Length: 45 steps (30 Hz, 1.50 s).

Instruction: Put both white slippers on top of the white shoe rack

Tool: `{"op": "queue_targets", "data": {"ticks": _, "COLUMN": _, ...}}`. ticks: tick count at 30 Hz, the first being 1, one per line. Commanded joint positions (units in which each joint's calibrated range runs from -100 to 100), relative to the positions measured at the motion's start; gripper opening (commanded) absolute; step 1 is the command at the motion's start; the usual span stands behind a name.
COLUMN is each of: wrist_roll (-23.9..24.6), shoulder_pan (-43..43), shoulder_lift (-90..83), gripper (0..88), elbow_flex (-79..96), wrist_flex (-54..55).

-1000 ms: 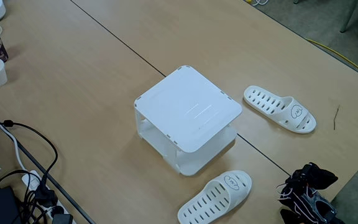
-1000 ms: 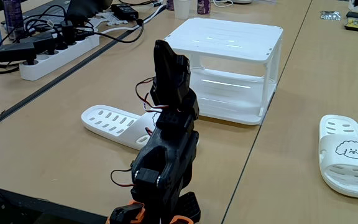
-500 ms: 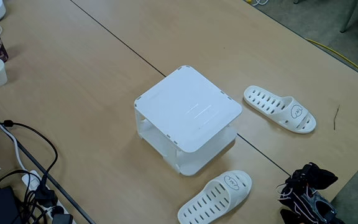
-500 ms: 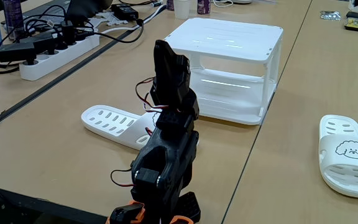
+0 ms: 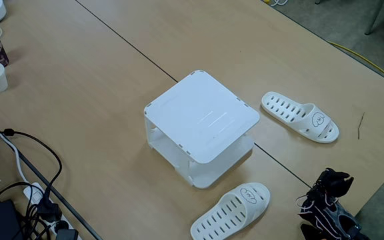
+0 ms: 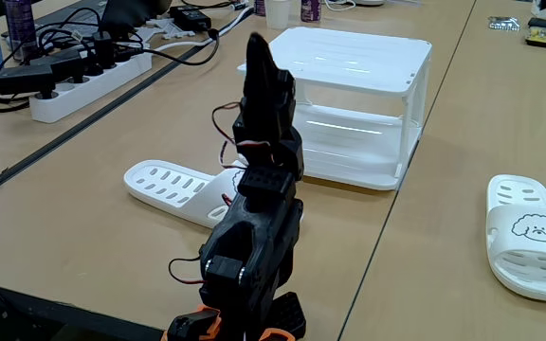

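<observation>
White slippers (image 5: 299, 116) (image 5: 231, 211) both lie on the table (image 5: 99, 87), flanking the bare-topped white shoe rack (image 5: 202, 116). My gripper (image 6: 259, 47) has just lifted and straightened; my jaws are shut. Nothing is grasped, so I judge the reach is only starting.

slippers (image 5: 300, 117): white, slotted, black face drawing
shoe rack (image 5: 202, 117): white
table (image 5: 79, 87): tan
arm (image 6: 254, 237): black
</observation>
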<state>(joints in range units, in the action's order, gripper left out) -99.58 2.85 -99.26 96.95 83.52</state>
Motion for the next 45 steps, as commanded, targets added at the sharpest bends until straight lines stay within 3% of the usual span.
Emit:
{"op": "queue_targets", "data": {"ticks": 1, "wrist_roll": -0.42, "shoulder_pan": 0.44, "shoulder_lift": 0.69, "gripper": 0.7, "elbow_flex": -7.59, "wrist_flex": -10.61}}
{"op": "queue_targets", "data": {"ticks": 6, "wrist_roll": -0.42, "shoulder_pan": 0.53, "shoulder_lift": 0.69, "gripper": 0.7, "elbow_flex": -16.79, "wrist_flex": -26.14}}
{"op": "queue_targets", "data": {"ticks": 13, "wrist_roll": -0.42, "shoulder_pan": 0.53, "shoulder_lift": 0.77, "gripper": 0.7, "elbow_flex": -30.14, "wrist_flex": -59.71}}
{"op": "queue_targets", "data": {"ticks": 19, "wrist_roll": -0.42, "shoulder_pan": -0.13, "shoulder_lift": 6.75, "gripper": 0.7, "elbow_flex": -48.01, "wrist_flex": -79.38}}
{"op": "queue_targets", "data": {"ticks": 27, "wrist_roll": -0.42, "shoulder_pan": -0.63, "shoulder_lift": 38.64, "gripper": 0.7, "elbow_flex": -83.1, "wrist_flex": -82.14}}
{"op": "queue_targets", "data": {"ticks": 31, "wrist_roll": -0.42, "shoulder_pan": -9.67, "shoulder_lift": 52.77, "gripper": 0.8, "elbow_flex": -93.11, "wrist_flex": -82.48}}
{"op": "queue_targets", "data": {"ticks": 37, "wrist_roll": -0.42, "shoulder_pan": -25.38, "shoulder_lift": 63.37, "gripper": 10.7, "elbow_flex": -87.7, "wrist_flex": -86.37}}
{"op": "queue_targets", "data": {"ticks": 45, "wrist_roll": -0.42, "shoulder_pan": -26.86, "shoulder_lift": 63.29, "gripper": 11.5, "elbow_flex": -59.73, "wrist_flex": -87.75}}
